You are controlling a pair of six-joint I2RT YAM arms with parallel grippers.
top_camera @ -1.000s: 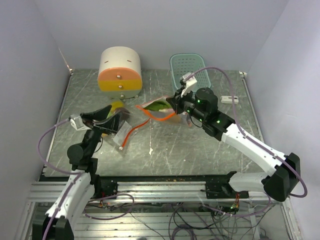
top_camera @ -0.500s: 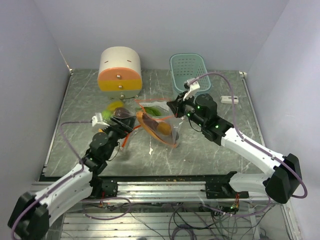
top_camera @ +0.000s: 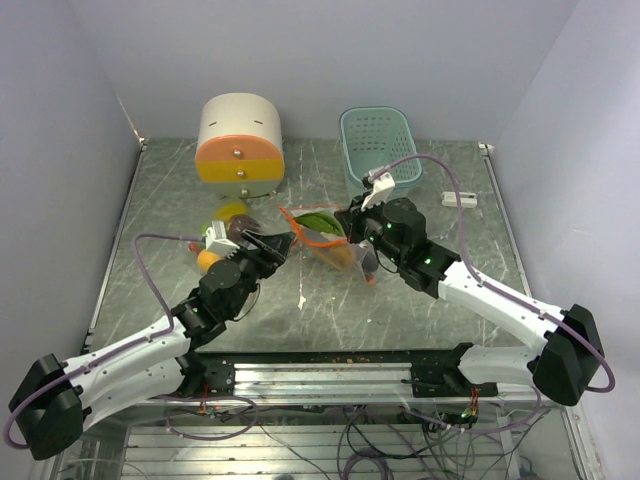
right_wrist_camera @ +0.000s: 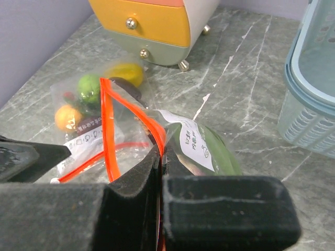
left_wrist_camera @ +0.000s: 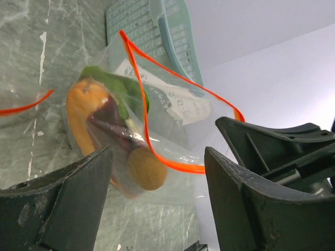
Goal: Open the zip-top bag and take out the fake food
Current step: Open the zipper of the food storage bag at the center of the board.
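My right gripper (top_camera: 352, 222) is shut on the orange zip rim of a clear zip-top bag (top_camera: 322, 238) and holds it up off the table; the pinch shows in the right wrist view (right_wrist_camera: 161, 154). The bag's mouth gapes. Inside it are fake food pieces: an orange piece (left_wrist_camera: 86, 104), a green leafy piece (left_wrist_camera: 112, 83), a dark red piece (left_wrist_camera: 107, 119) and a brownish round one (left_wrist_camera: 145, 170). My left gripper (top_camera: 278, 242) is open and empty, just left of the bag, with the orange rim (left_wrist_camera: 172, 164) between its jaws but untouched.
A second clear bag (top_camera: 222, 240) lies on the table at the left with yellow (right_wrist_camera: 125, 73), lime-green (right_wrist_camera: 88, 86) and orange (right_wrist_camera: 67, 116) fruits. The cream-and-orange drawer box (top_camera: 240, 150) stands at the back. A teal basket (top_camera: 375, 140) stands at the back right.
My left arm has dropped and reached right, past the second bag, up to the held bag. My right gripper has kept its hold, and the bag has shifted a little lower.
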